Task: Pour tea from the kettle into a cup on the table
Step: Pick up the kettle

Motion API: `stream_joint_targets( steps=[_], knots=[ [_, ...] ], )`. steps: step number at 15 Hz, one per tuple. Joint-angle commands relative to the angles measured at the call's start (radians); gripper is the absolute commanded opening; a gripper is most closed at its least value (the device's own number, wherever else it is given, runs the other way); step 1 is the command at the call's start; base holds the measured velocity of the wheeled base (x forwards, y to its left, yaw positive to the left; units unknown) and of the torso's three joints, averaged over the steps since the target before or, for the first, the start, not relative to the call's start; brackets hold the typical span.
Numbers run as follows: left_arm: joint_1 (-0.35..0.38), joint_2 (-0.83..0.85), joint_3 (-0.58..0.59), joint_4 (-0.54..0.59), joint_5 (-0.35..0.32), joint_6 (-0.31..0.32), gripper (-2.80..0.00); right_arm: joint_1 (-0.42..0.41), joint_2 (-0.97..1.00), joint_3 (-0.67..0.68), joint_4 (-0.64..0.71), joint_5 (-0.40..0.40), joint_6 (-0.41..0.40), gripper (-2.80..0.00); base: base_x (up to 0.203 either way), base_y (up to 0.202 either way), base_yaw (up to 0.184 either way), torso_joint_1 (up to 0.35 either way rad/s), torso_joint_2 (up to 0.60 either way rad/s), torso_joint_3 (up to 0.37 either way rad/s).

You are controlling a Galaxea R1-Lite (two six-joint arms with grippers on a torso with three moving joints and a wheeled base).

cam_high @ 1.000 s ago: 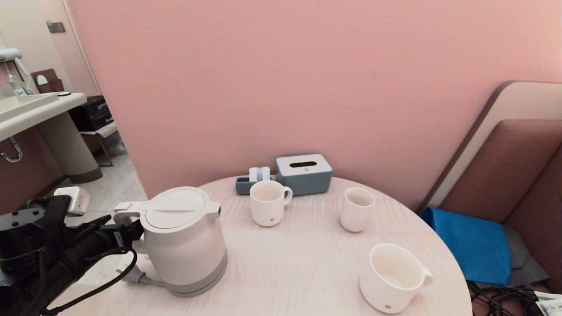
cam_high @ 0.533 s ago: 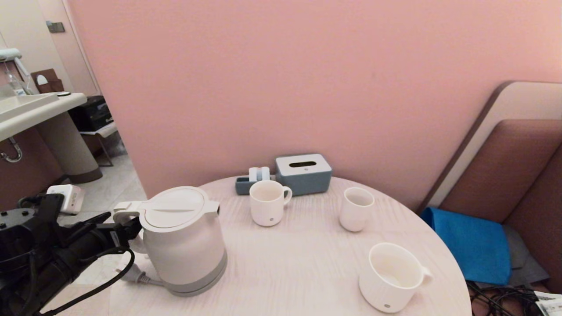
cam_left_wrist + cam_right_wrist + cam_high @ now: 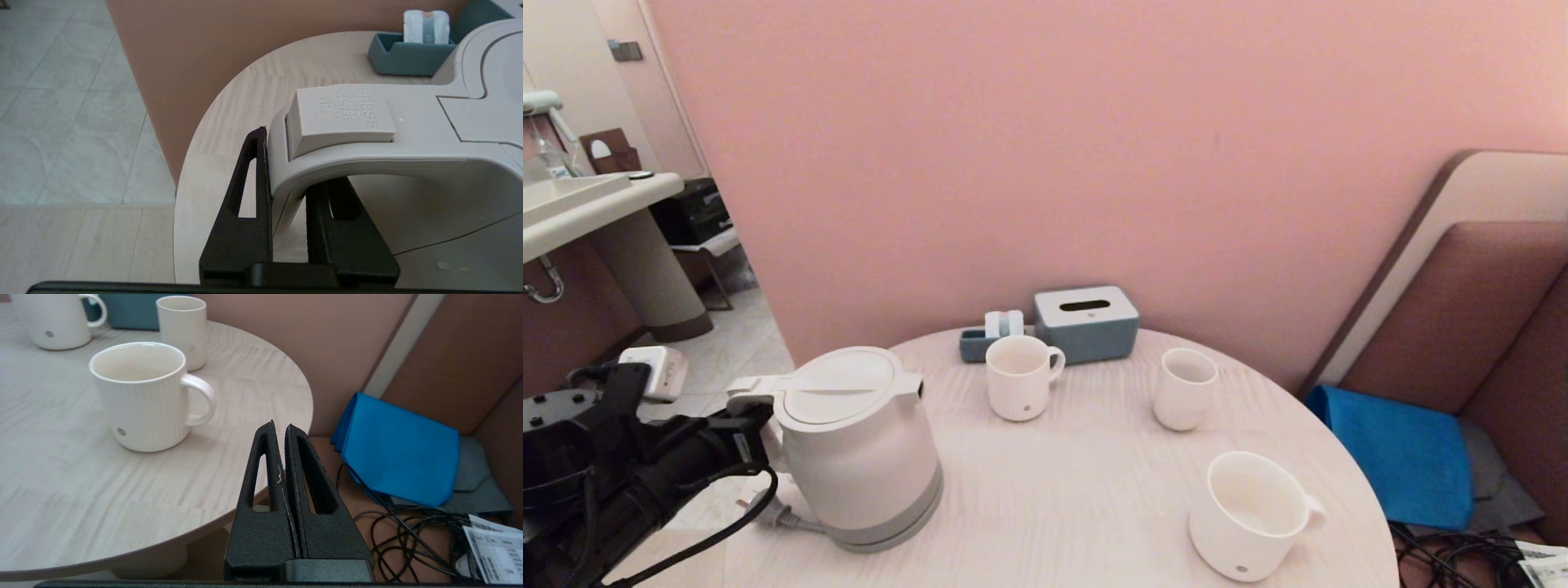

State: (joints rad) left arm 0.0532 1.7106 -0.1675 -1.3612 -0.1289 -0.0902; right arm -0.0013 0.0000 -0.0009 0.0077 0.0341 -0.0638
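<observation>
White plastic filled my left hand [image 3: 288,179], its two black fingers clamped around the loop handle of the kettle [image 3: 854,445], which stood upright on its grey base near the left edge of the pale wood-grain surface [image 3: 1062,506]. Farther right, toward the wall, a narrower mug [image 3: 1017,388] and a slim cup [image 3: 1184,388] stood apart. The cup [image 3: 1250,514] I meant to fill, the widest one, sat near the right front edge, well apart from the kettle; no tea showed in it. My right hand [image 3: 282,428], fingers pressed together on nothing, waited off the surface's right edge. By my reckoning only the grasp was done: lifting, carrying and pouring remained.
</observation>
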Motion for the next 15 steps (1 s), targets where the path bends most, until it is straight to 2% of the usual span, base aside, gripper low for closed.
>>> stream_joint_targets(
  steps=[1,15],
  knots=[
    [0.0,0.006,0.002,-0.007,0.0,-0.002,-2.8,0.0,0.0,-0.001,0.0,0.001,-0.001,-2.8,0.0,0.0,0.0,0.0,0.0,0.0],
    [0.0,0.007,0.002,-0.007,0.0,-0.002,-2.8,0.0,0.0,0.001,0.0,0.001,-0.001,-2.8,0.0,0.0,0.0,0.0,0.0,0.0]
  ],
)
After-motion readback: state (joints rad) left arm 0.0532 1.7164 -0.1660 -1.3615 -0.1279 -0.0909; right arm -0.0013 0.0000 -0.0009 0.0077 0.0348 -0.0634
